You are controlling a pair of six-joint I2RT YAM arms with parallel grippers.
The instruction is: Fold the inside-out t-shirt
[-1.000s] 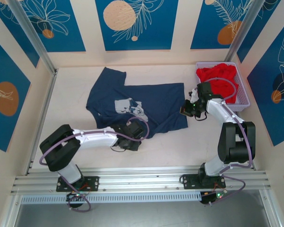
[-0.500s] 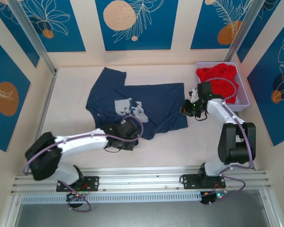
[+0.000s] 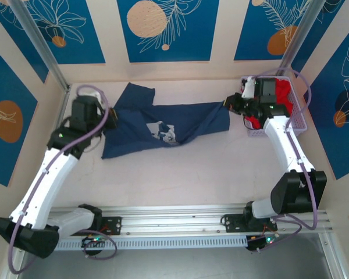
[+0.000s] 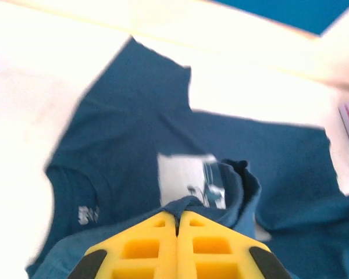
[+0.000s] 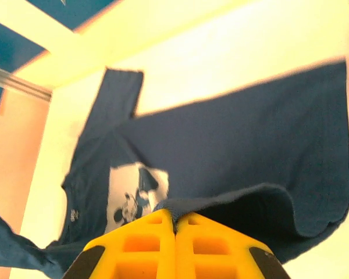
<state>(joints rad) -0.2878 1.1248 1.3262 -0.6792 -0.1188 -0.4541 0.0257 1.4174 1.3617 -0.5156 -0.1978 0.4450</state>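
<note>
**Pale tabletop, blue-panelled walls: shirt hem lifted between two arms**

On the pale table (image 3: 180, 174), the inside-out t-shirt (image 3: 189, 119) is seen drawn out between the left gripper (image 3: 106, 123) and the right gripper (image 3: 231, 104). A second before, the garment was spread flat. The left gripper was lowered on its near hem and the right one was set at its side edge. Both arms have since been swung up and apart, and the near edge has been carried with them, so that part of the cloth is raised off the surface and doubled towards the far side.

In the left wrist view the yellow fingers (image 4: 151, 238) are pressed together, and a fold of navy cloth is pinched at their tips. The pale printed patch (image 4: 183, 177) lies just beyond them. In the right wrist view the fingers (image 5: 145, 238) are likewise clamped on a curled stretch of hem, with the shirt's body spread beyond and below.

A red garment (image 3: 285, 93) is left untouched in the lilac basket (image 3: 302, 125) just behind the right gripper.

The first fold is judged not to have been begun yet; the shirt is being lifted to be shaken out and spread. The held edge has yet to be laid down, and the sag in the middle may crease unless the cloth is kept taut.
</note>
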